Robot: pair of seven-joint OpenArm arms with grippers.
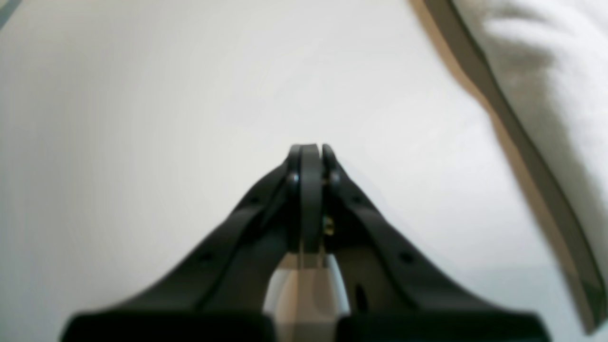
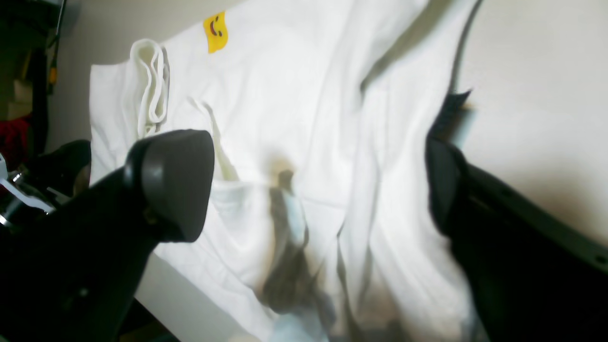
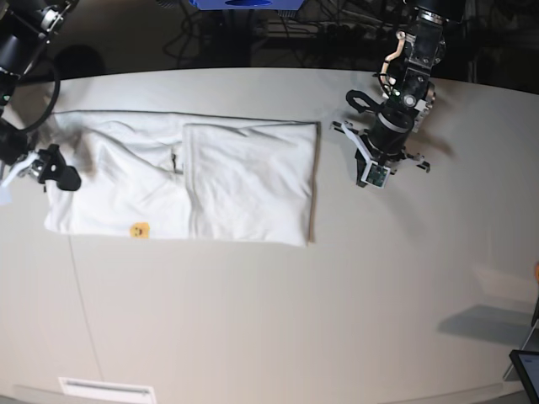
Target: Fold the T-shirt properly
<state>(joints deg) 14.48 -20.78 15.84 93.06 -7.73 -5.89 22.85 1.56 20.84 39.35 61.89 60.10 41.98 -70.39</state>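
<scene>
The white T-shirt [image 3: 210,181] lies flat on the table, folded into a long rectangle with a second layer over its right half. A yellow smiley label [image 3: 139,229] shows near its front left edge, and the same label [image 2: 215,32] appears in the right wrist view beside the second layer's edge. My right gripper [image 3: 57,174] hovers at the shirt's left end. That gripper [image 2: 308,185] is open above the wrinkled cloth, with nothing between its fingers. My left gripper [image 3: 369,178] hangs over bare table just right of the shirt. It [image 1: 311,149] is shut and empty, and the T-shirt's edge [image 1: 546,71] lies to its left.
The pale table [image 3: 278,320] stretches wide in front of the shirt. Dark cables and equipment [image 3: 278,25] crowd the space behind the table's far edge. A dark object [image 3: 526,370] sits at the front right corner.
</scene>
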